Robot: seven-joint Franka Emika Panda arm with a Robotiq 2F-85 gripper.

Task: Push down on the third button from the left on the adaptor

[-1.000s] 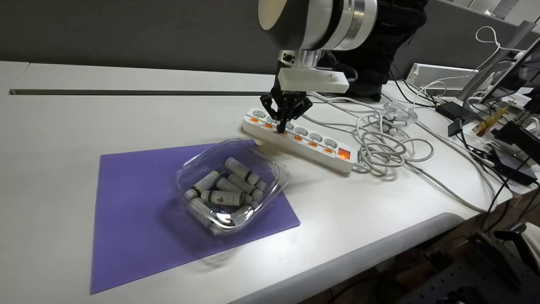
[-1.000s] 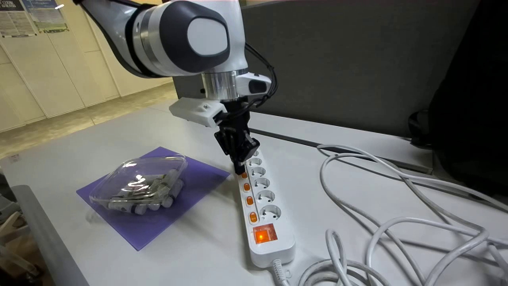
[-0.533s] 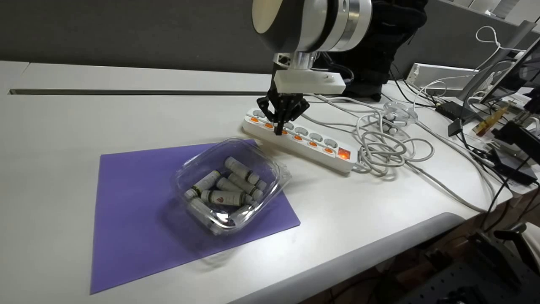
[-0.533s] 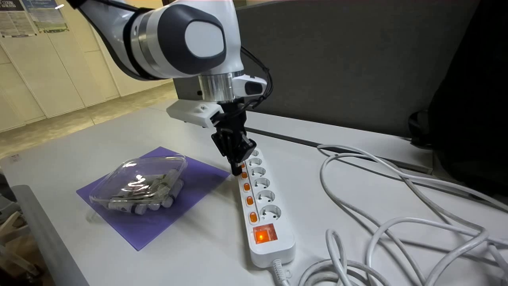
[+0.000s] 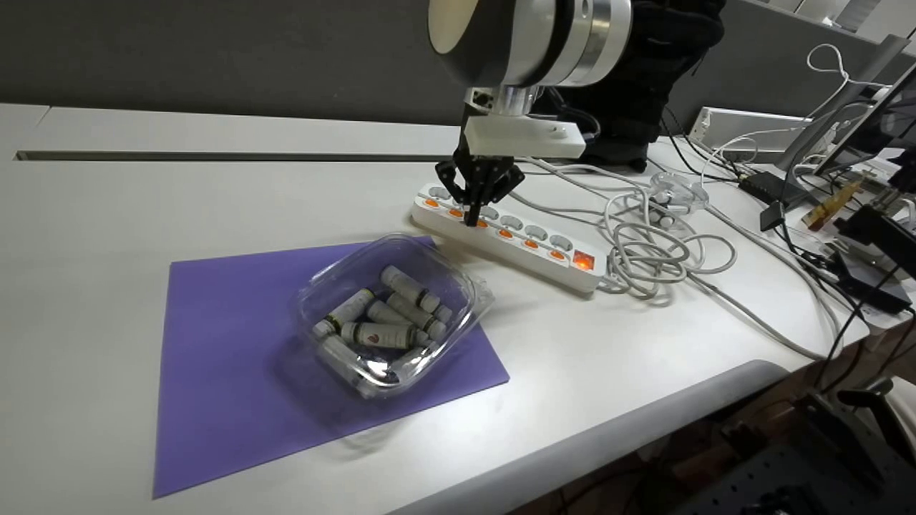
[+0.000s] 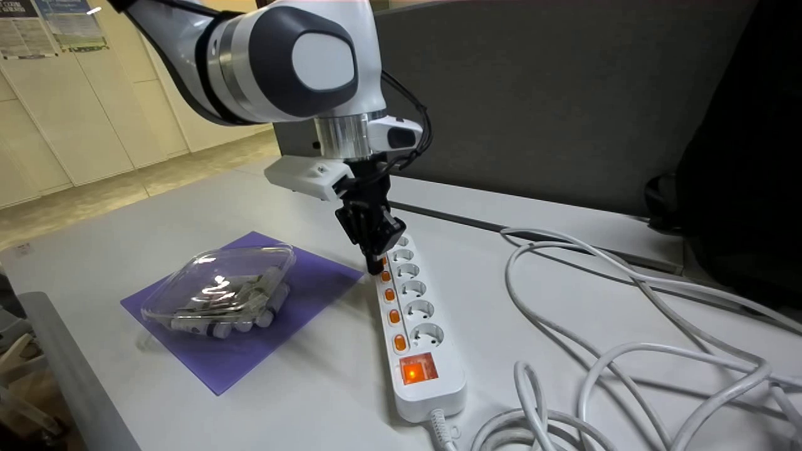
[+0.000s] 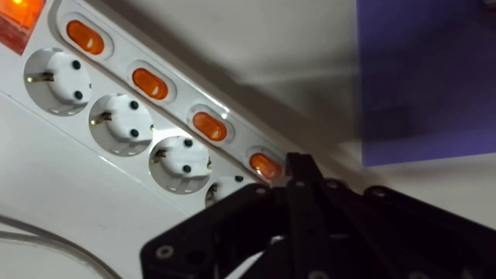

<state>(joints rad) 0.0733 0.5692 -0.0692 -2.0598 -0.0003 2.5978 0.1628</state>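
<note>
Claw (image 5: 471,218): pointed down, black and angular, its jointed fingers (image 7: 300,172) drawn fully together with nothing held between them.
Third button (image 7: 265,166): was a glossy orange oval in a rounded pale surround; the claw's tip stood just beside it, and whether the two touched could not be told.
Strip (image 6: 432,393): lay on the desk (image 5: 608,357) under the claw, a long, smooth white bar with rounded corners, its other buttons (image 7: 150,83) in line beside round, recessed sockets (image 7: 180,164).
Switch (image 5: 583,260): glowed orange at one end of the strip, square and translucent.
Mat (image 5: 222,372): lay near the strip, thin, flat, purple and straight-edged.
Tub (image 6: 244,260): sat on the mat, clear and shiny with rounded corners, holding small cylindrical bottles (image 5: 383,335).
Cords (image 5: 647,261): curled in loose pale loops beside the strip.
Partition (image 6: 532,106): rose behind, dark grey and matte.
</note>
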